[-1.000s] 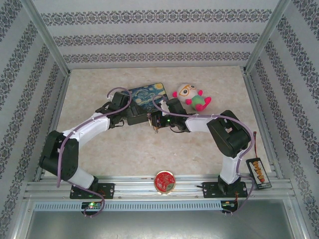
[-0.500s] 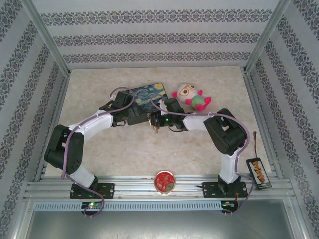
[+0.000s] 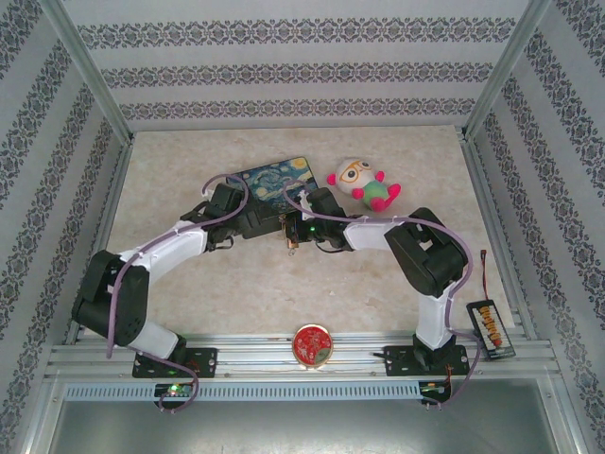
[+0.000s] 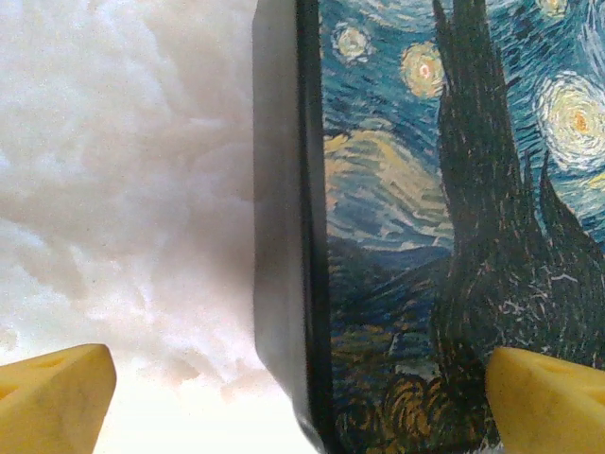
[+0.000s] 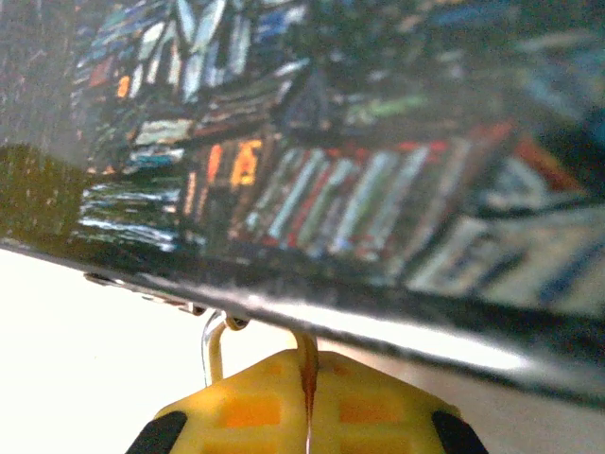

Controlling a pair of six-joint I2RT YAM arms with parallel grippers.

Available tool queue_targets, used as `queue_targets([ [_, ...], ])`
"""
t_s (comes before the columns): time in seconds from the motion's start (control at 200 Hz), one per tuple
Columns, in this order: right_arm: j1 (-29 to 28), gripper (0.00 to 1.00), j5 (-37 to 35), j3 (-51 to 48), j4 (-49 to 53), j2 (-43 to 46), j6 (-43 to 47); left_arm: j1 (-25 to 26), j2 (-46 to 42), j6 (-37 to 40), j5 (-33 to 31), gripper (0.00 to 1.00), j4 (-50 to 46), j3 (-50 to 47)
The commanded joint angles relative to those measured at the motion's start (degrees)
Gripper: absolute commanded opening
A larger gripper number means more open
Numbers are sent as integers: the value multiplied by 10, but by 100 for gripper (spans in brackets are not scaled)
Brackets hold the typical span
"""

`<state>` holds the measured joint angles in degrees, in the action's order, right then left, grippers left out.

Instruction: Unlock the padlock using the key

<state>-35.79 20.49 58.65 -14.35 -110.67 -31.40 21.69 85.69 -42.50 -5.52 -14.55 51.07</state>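
The padlock's thin silvery shackle (image 5: pixel 210 348) hangs from the hasp on the rim of the dark starry-night tin box (image 5: pixel 312 170); its body is hidden behind my yellow fingers. My right gripper (image 5: pixel 307 402) is shut just below that rim, with a thin brownish strip (image 5: pixel 308 364) pinched in the seam. Whether that strip is the key I cannot tell. In the top view the right gripper (image 3: pixel 291 231) sits at the tin's (image 3: pixel 276 182) near edge. My left gripper (image 4: pixel 302 407) stands open astride the tin's side wall (image 4: pixel 279 236), touching nothing, and shows from above (image 3: pixel 248 223) beside the right one.
A plush toy (image 3: pixel 364 184) with pink limbs lies just right of the tin. A red round lid (image 3: pixel 312 343) rests on the front rail and a battery holder (image 3: pixel 492 326) hangs at the right. Patterned walls close in the marbled tabletop (image 3: pixel 236 274).
The right gripper's jaws have closed tighter at the tin's rim. The left arm's elbow has swung out and back while its open gripper stayed at the tin.
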Motion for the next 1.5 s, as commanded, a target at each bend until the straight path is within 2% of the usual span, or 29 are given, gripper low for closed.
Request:
queue_targets([
  [0.0, -2, 2, -27, -14, 13, 24, -17, 8, -20, -14, 5, 99, -12, -23],
  [0.345, -21, 0, -49, -70, 6, 69, -64, 37, -74, -45, -28, 99, -27, -53],
  [0.625, -32, 0, -86, -118, 2, 113, -110, 90, -111, -68, -99, 99, -27, -59],
  [1.004, -32, 0, -94, -114, -14, 110, -144, 98, -20, -67, -75, 99, -14, -39],
  [1.499, -24, 0, -103, -129, -74, 115, -202, 97, -47, -78, -94, 99, -13, -64],
])
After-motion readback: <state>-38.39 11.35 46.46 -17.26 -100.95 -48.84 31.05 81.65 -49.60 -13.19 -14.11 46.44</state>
